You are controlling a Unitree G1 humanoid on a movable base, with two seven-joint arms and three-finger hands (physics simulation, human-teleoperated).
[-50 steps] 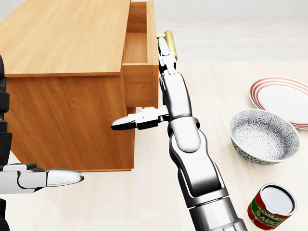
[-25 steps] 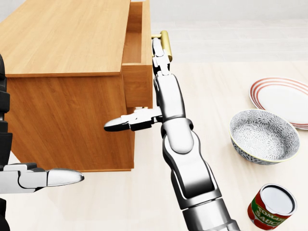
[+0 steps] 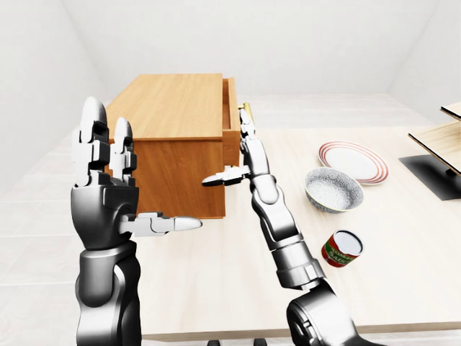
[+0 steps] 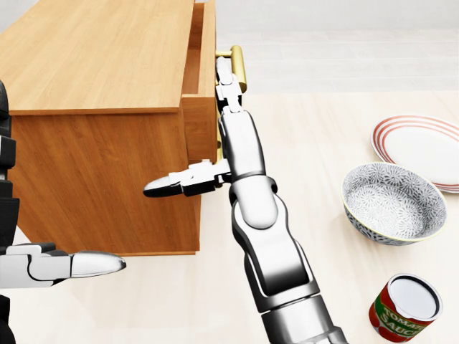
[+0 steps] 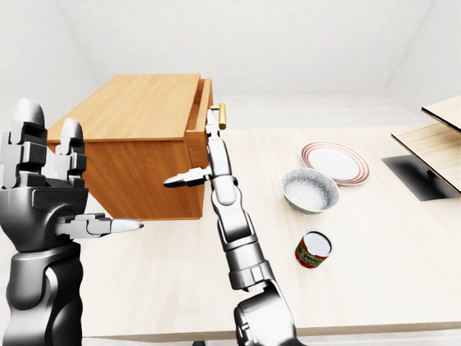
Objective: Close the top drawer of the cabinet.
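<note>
The right hand (image 4: 226, 107) is reaching up the middle of the head view with its fingers straight and unclenched, gripping nothing. Its two long fingers are lying flat against the front panel of the top drawer (image 4: 209, 86), their tips beside the brass handle (image 4: 237, 64), while the thumb (image 4: 179, 183) is sticking out sideways toward the view's left, across the cabinet's side face. The drawer is standing only a little way out of the cabinet (image 4: 100, 93), its open slot showing as a narrow gap between the cabinet's top board and the drawer front. From the hand, the drawer body is lying directly toward the view's left, so the closing push looks to be a leftward one, across the line of the forearm. The drawer front's long edge is running up and down the view, in line with the extended fingers.

The left hand (image 3: 108, 187) is held upright and open well to the left, apart from the cabinet and touching nothing. The right hand is clearly the nearer one, already in contact, so the push likely falls to it.
</note>
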